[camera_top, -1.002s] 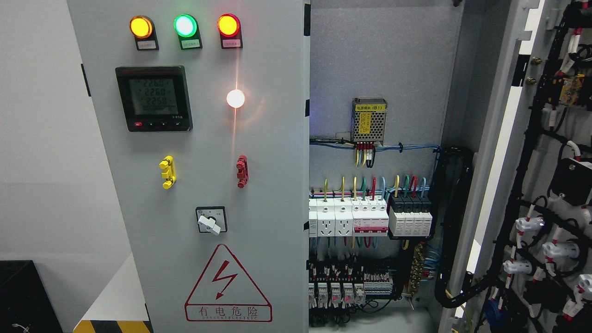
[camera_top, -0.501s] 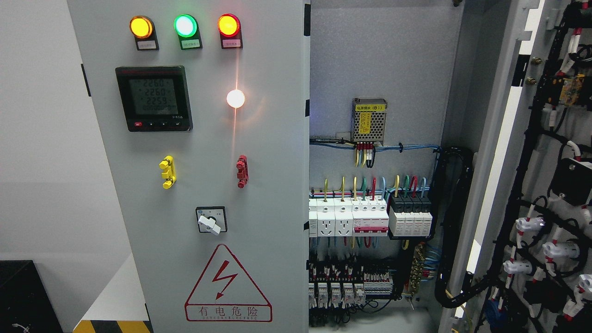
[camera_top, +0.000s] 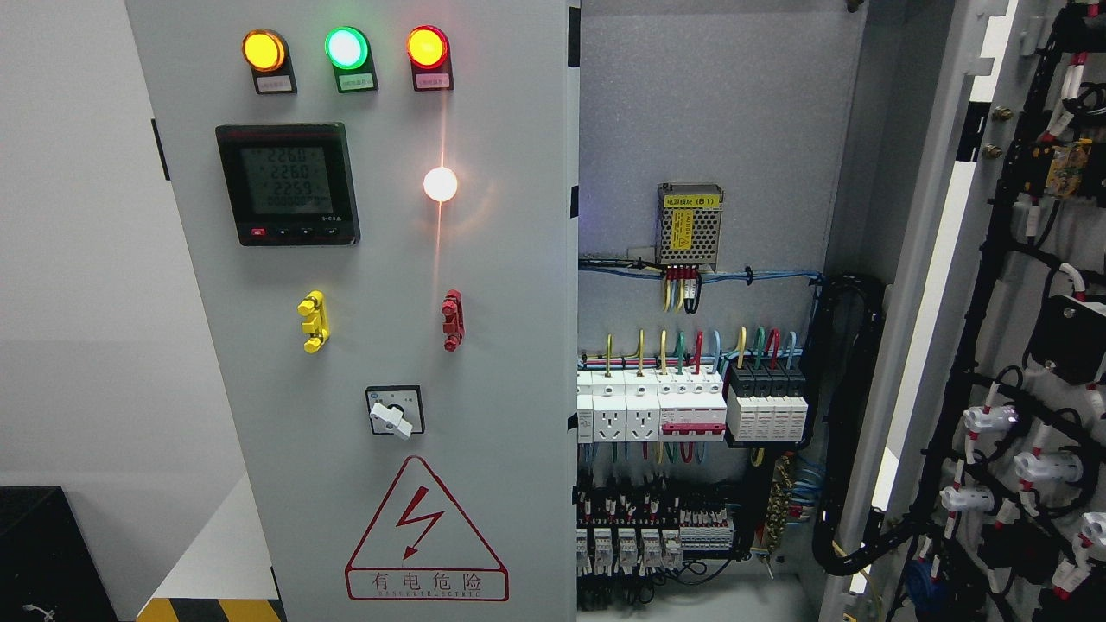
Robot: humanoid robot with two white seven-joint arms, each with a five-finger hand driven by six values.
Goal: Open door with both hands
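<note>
Neither hand appears in the head view, so positions are given between items. The left door (camera_top: 484, 345) stands shut at left. On it, three indicator lamps (camera_top: 346, 48) sit in a row at top, the meter (camera_top: 288, 183) below them, the rotary switch (camera_top: 395, 411) lower down, and the warning sign (camera_top: 425, 536) beneath that. Right of this door the cabinet interior (camera_top: 708, 104) is exposed: the power supply (camera_top: 689, 225) is mounted above the breaker row (camera_top: 691, 406). The right door (camera_top: 1028, 345) stands swung open at far right.

The right door (camera_top: 1020, 285) stands swung open, baring the cabinet's breakers (camera_top: 691, 415); the left door (camera_top: 484, 345) is shut.
</note>
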